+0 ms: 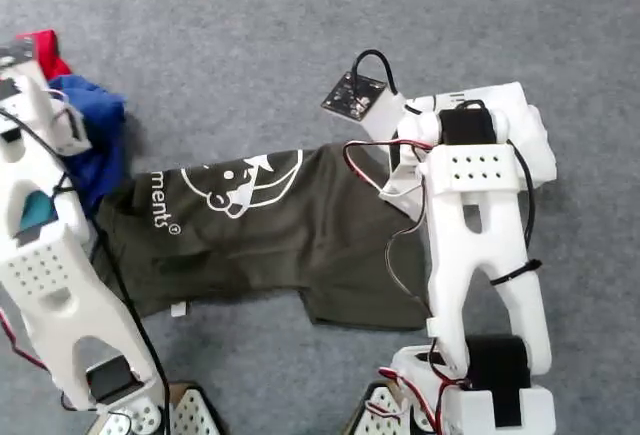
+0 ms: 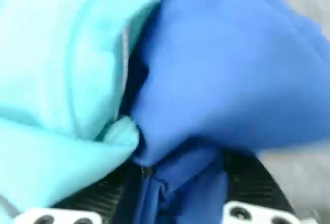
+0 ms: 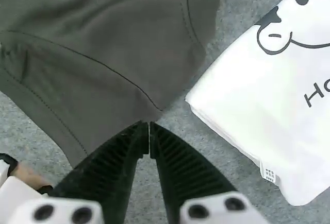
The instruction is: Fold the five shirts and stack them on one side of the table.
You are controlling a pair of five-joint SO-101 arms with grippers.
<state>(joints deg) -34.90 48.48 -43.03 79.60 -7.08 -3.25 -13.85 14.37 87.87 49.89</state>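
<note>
Judging from how the cloth lay, little of the task was taken to be done. One white shirt with a black cartoon print (image 3: 258,105) was seen folded flat on the grey felt-covered tabletop (image 1: 250,65), at the right side, partly under the right arm (image 1: 480,255). It was the only folded one.

A dark olive-grey cotton shirt with a white print (image 1: 270,235) was spread, rumpled and unfolded, across the middle. A corner of its hem lay below the right arm's empty jaws, which were closed to a sliver, just beside the white shirt.

At the left edge a crumpled royal-blue shirt (image 1: 95,130), a red one (image 1: 42,50) and a pale turquoise one (image 2: 56,54) were bunched together. A fold of the blue cloth was held between the left arm's jaws.

Four shirts were thus judged still to be folded and stacked. The bunched heap touched the dark shirt's left end, so it was thought likely to hinder flattening it there.
</note>
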